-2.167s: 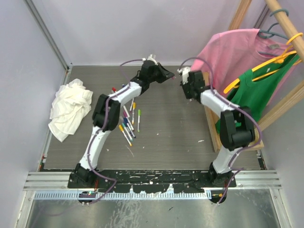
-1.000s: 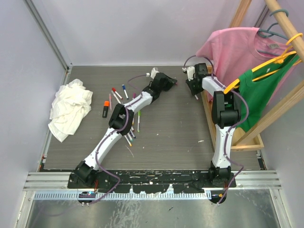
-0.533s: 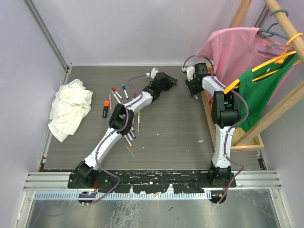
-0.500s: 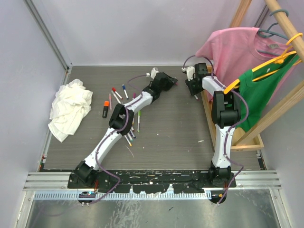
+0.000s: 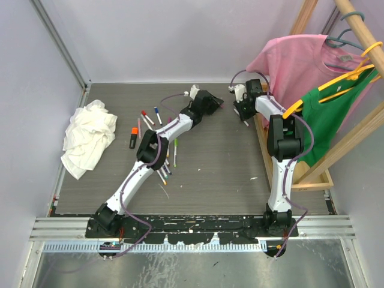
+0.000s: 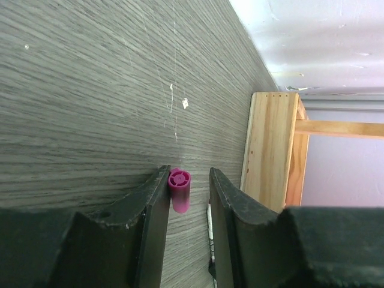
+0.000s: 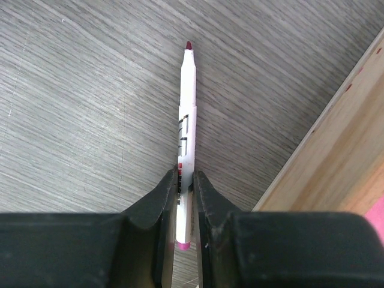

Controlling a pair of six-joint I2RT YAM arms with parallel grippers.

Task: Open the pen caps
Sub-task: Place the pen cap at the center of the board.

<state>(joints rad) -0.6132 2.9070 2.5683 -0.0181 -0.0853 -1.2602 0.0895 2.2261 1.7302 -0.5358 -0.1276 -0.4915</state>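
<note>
A magenta pen cap (image 6: 179,189) sits between the fingers of my left gripper (image 6: 189,174), which is open. The cap rests against the left finger (image 6: 153,210), with a gap to the right one. In the top view the left gripper (image 5: 211,101) is at the far middle of the table. My right gripper (image 7: 185,174) is shut on a white pen barrel (image 7: 187,108) whose dark red tip is bare. That gripper (image 5: 243,111) hangs close to the wooden rack. Several capped pens (image 5: 162,153) lie beside the left arm, and two more capped pens (image 5: 150,115) lie further back.
A wooden clothes rack (image 5: 267,150) with a pink shirt (image 5: 294,66) and a green shirt (image 5: 324,114) stands at the right; its base is just beside the right gripper. A white rag (image 5: 89,141) lies at the left. An orange marker (image 5: 135,130) lies near the pens.
The left jaws have widened off the magenta cap. The right jaws opened a little and closed again on the pen barrel. Both arms have barely moved in the last second.
</note>
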